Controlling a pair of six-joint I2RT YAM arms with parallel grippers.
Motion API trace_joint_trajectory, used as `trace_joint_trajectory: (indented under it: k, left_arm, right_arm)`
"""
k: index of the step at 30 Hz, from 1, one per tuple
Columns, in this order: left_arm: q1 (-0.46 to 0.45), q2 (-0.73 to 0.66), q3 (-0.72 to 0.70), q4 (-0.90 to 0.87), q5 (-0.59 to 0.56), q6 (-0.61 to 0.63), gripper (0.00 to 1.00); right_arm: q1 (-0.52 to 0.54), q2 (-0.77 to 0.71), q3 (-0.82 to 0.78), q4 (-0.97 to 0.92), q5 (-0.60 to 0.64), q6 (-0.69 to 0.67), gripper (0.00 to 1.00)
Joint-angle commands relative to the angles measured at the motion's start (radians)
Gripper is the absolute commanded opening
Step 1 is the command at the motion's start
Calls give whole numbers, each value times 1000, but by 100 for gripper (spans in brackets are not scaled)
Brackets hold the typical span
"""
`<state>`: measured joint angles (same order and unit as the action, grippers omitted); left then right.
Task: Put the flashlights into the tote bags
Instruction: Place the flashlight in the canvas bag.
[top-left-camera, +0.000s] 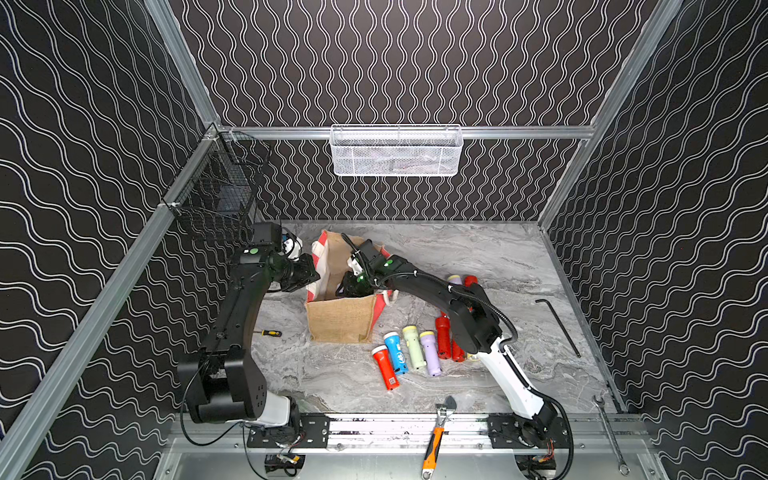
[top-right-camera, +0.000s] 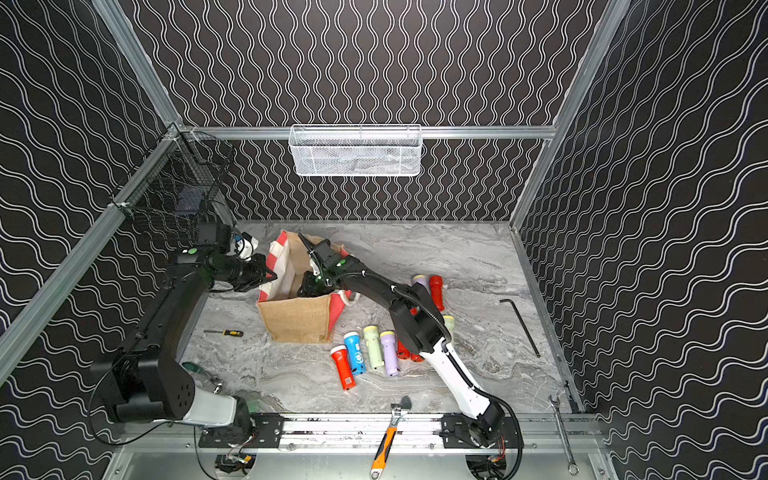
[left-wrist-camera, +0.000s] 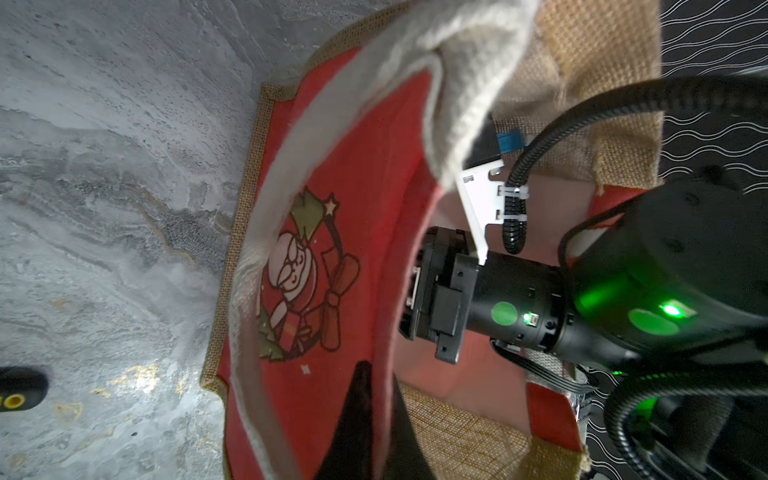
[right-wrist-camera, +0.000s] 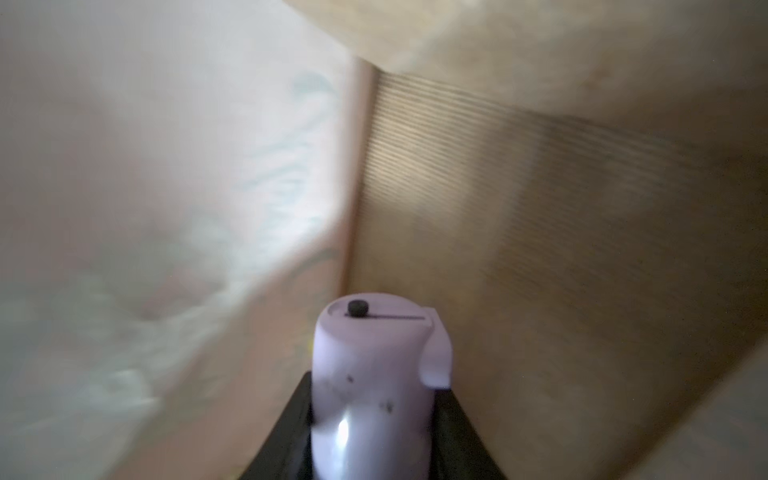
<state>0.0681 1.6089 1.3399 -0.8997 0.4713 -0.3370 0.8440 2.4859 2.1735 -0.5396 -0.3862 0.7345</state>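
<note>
The burlap tote bag (top-left-camera: 340, 320) (top-right-camera: 297, 318) stands open on the marble table. My left gripper (top-left-camera: 309, 270) (left-wrist-camera: 384, 382) is shut on the rim of its red side panel (left-wrist-camera: 332, 166). My right gripper (top-left-camera: 353, 286) (right-wrist-camera: 376, 384) reaches down inside the bag, shut on a lilac flashlight (right-wrist-camera: 374, 345). On the table to the right of the bag lie a red (top-left-camera: 385, 368), a blue (top-left-camera: 395, 352), a pale green (top-left-camera: 414, 347) and a lilac flashlight (top-left-camera: 430, 352). More red ones (top-left-camera: 443, 336) lie partly hidden under the right arm. A lilac (top-left-camera: 454, 279) and a red one (top-left-camera: 471, 280) lie farther back.
A small screwdriver (top-left-camera: 270, 333) lies left of the bag. An orange-handled wrench (top-left-camera: 434, 440) rests on the front rail, a spanner (top-left-camera: 610, 434) and a hex key (top-left-camera: 559, 326) near the right wall. A white mesh basket (top-left-camera: 397, 151) and a black wire basket (top-left-camera: 216, 195) hang on the walls.
</note>
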Motion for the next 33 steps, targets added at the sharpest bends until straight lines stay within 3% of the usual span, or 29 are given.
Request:
trace_joint_trajectory:
  k: [1,13,25,28,33]
  left_arm:
    - [-1,-8,-5,24,9,7,0]
    - [-1,-4,-6,24,8,3,0]
    - [0,-17,-5,15,1,-6,0]
    - [-1,-37,-19,28,-9,-46,0]
    - [14,-107,-118,176,23,-217,0]
  right_arm:
    - [1,15,-5,-102,50,-51,33]
    - [-12,-29,57,-124,24,-95,59]
    - [-60,-226,35,-92,-82,-161,64]
    - [-74,-308,10,-109,-67,-212,66]
    - [-120,-478,-116,-76,-72,-292,69]
